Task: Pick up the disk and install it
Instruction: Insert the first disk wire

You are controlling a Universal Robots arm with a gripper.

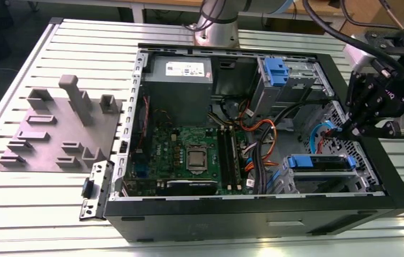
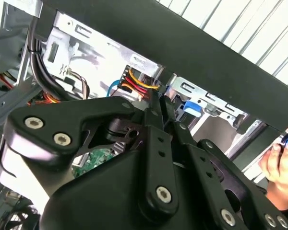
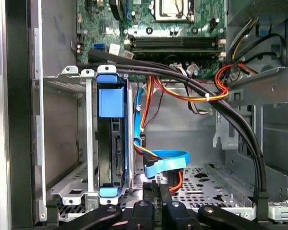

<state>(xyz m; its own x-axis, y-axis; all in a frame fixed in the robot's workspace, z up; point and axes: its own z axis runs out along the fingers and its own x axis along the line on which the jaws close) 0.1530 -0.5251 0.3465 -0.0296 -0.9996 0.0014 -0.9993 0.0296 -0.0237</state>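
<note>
Table (image 1: 37, 214): white, slatted metal top. Directly on it: open black computer case (image 1: 259, 211), centre to 3 o'clock; grey fixture plate (image 1: 52, 134) with upright blocks, 9 o'clock, just beside the case; arm base (image 1: 216, 27), 12 o'clock.

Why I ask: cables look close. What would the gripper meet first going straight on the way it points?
Probably the looped blue flat cable just ahead of the gripper, then the perforated case floor; depth is unclear.
</note>
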